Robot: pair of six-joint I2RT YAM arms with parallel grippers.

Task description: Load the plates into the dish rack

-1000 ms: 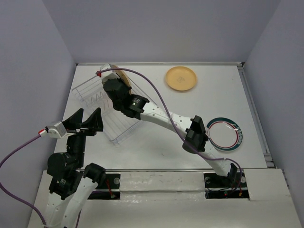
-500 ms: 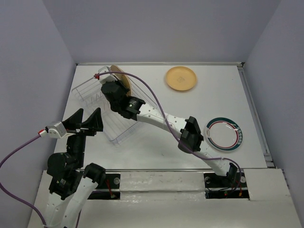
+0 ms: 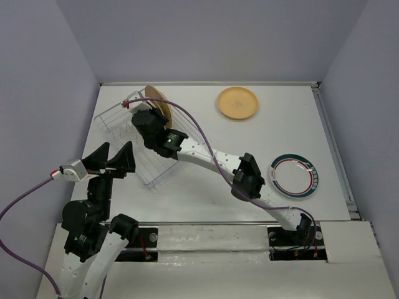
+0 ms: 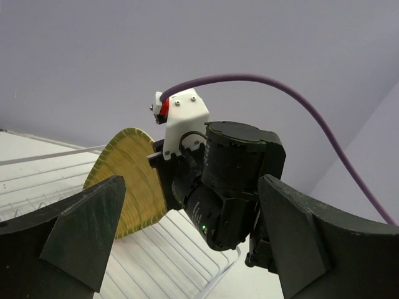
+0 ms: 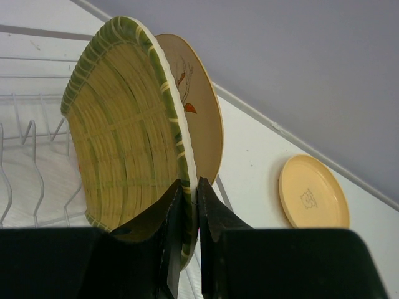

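Observation:
The wire dish rack [image 3: 128, 140] stands at the table's left. My right gripper [image 5: 190, 190] is shut on the rim of the ribbed yellow plate [image 5: 124, 137] and holds it on edge over the rack's far end. A tan plate with a leaf drawing [image 5: 206, 115] stands upright just behind it. In the top view the right gripper [image 3: 151, 114] and the plates' edges [image 3: 158, 103] sit at the rack's far corner. The yellow plate also shows in the left wrist view [image 4: 134, 180]. My left gripper [image 3: 115, 159] is open and empty, near the rack's near left side.
A round tan plate [image 3: 237, 103] lies flat at the back centre and also shows in the right wrist view [image 5: 312, 193]. A white plate with green and red rim rings [image 3: 293, 175] lies at the right. The right arm [image 3: 212, 159] stretches across the middle of the table.
My right gripper has carried the yellow plate a little to the left and nearer over the rack's far end. The left arm has not moved.

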